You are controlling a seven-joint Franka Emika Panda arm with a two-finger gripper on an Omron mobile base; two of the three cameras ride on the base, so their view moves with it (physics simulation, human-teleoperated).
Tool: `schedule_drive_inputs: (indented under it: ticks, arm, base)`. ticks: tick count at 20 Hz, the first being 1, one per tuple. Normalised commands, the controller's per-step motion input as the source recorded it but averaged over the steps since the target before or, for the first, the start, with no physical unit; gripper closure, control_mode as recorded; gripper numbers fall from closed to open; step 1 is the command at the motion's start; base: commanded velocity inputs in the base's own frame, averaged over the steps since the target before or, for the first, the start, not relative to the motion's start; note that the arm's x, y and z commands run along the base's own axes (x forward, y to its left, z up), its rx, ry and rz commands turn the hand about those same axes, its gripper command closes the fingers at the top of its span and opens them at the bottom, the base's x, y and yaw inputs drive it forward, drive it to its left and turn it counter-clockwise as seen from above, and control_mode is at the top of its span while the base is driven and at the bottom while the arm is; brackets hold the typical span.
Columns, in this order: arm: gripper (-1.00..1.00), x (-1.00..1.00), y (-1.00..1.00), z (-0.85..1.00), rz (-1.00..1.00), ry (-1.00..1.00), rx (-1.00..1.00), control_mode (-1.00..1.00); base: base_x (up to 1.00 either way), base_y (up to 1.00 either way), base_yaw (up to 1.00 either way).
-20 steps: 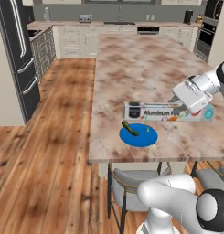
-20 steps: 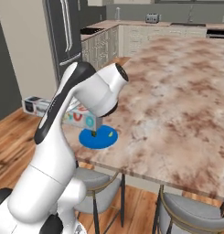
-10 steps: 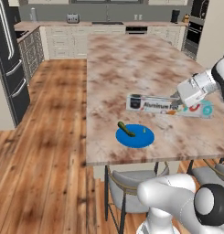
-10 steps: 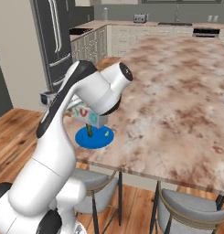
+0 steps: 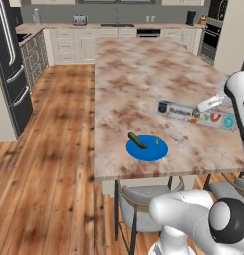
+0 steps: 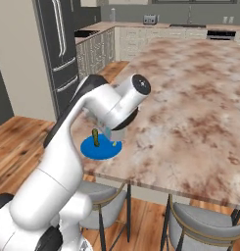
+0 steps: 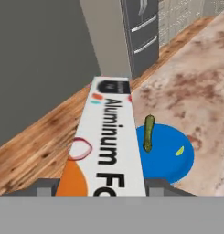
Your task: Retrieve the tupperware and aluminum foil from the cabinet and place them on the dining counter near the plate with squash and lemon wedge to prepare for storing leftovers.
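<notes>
From the left base camera I have the dining desk (image 5: 143, 74) running from the top centre of the frame down to the lower middle, its mottled brown-and-cream top mostly bare. The wooden floor (image 5: 54, 164) takes the left half, with a dark fridge (image 5: 9, 64) at the left edge.

The aluminum foil (image 5: 193, 113) box sits at the right of that frame, lying long-ways just above the desk top, dark end toward the centre and the teal and orange-red marks toward the right edge. In the hand camera the same box runs up the middle of the frame, and there I can read "Aluminum" in full and then "Fo" before it is cut off at the bottom; in the left base view the lettering is too small for me to read.

The plate (image 5: 148, 148) is bright blue, lower centre of the left base frame, near the desk's front edge and just below the box. The hand camera shows a green squash piece (image 7: 148, 132) and a small yellow-green wedge (image 7: 179, 150) on it. In the right base view my arm covers the box and the plate peeks out at centre left.

The fingers (image 7: 103, 189) stand fairly wide, one at each long side of the foil box at the bottom of the hand view, gripping it.
</notes>
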Motion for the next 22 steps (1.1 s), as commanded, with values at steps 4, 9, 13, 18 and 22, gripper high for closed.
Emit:
schedule_drive_inputs:
  ticks: [4,9,13,18,22]
  arm:
    - [1.0,0.23,-0.51,-0.9,-0.49,0.01,0.01,-1.0]
    - [1.0,0.26,-0.46,-0.88,-0.42,-0.05,0.09,-1.0]
    - [1.0,0.39,-0.18,-0.46,-0.04,-0.01,0.08,-1.0]
    - [1.0,0.56,-0.2,-0.22,0.0,0.1,0.01,-1.0]
    - [1.0,0.57,-0.37,-0.37,0.0,0.07,0.0,-1.0]
  base:
    - [0.0,0.0,0.0]
    - [0.0,0.0,0.0]
    - [0.0,0.0,0.0]
    - [0.0,0.0,0.0]
    - [0.0,0.0,0.0]
